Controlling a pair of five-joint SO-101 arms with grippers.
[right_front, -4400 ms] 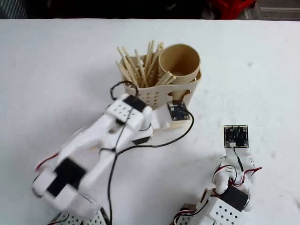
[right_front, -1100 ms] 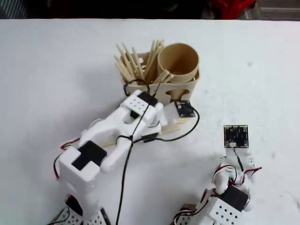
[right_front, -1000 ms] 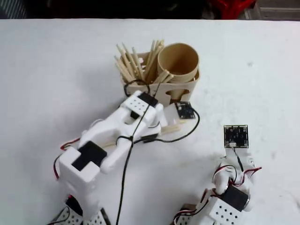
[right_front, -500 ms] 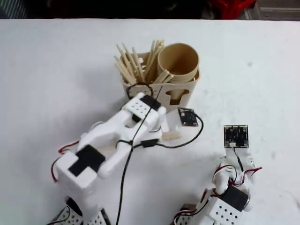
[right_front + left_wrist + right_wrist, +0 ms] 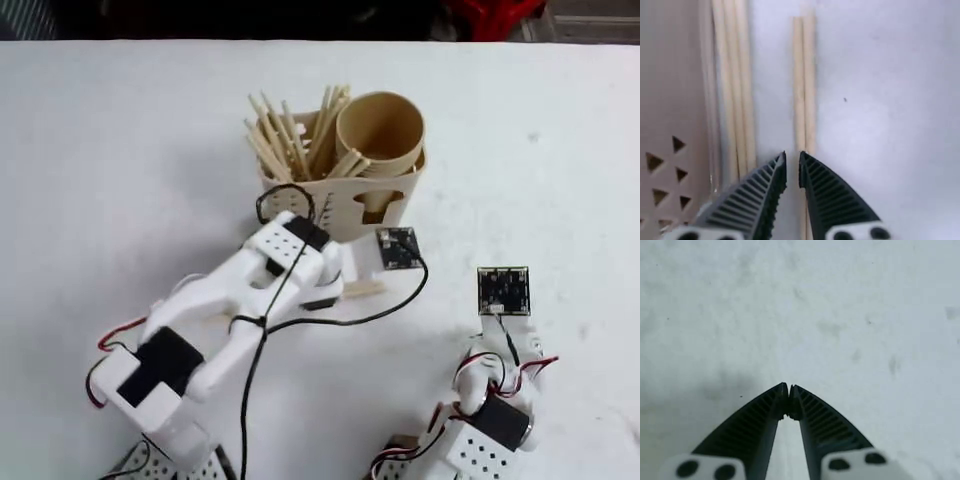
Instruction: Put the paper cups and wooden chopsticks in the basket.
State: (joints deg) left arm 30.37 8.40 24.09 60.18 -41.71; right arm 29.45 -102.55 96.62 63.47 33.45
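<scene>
Left wrist view: my left end effector point(image 5: 793, 159) is open by a bare slit and grips nothing. A chopstick pair point(image 5: 804, 85) lies flat on the table point(image 5: 120, 150) and runs under the tips, off-centre toward one jaw. More loose sticks point(image 5: 732, 85) lie against the basket point(image 5: 665, 125) wall.

The basket stands mid-table toward the far edge, with the paper cup point(image 5: 380, 130) and a bundle of sticks inside. The pair lies just on its near side.

My right end effector point(image 5: 789, 388) is closed and empty over bare table.

Risks:
- A slit this narrow and off-line would likely pinch one stick, split the pair and send the other rolling.
- A grip near one end could let the sticks droop and snag the basket rim.
</scene>
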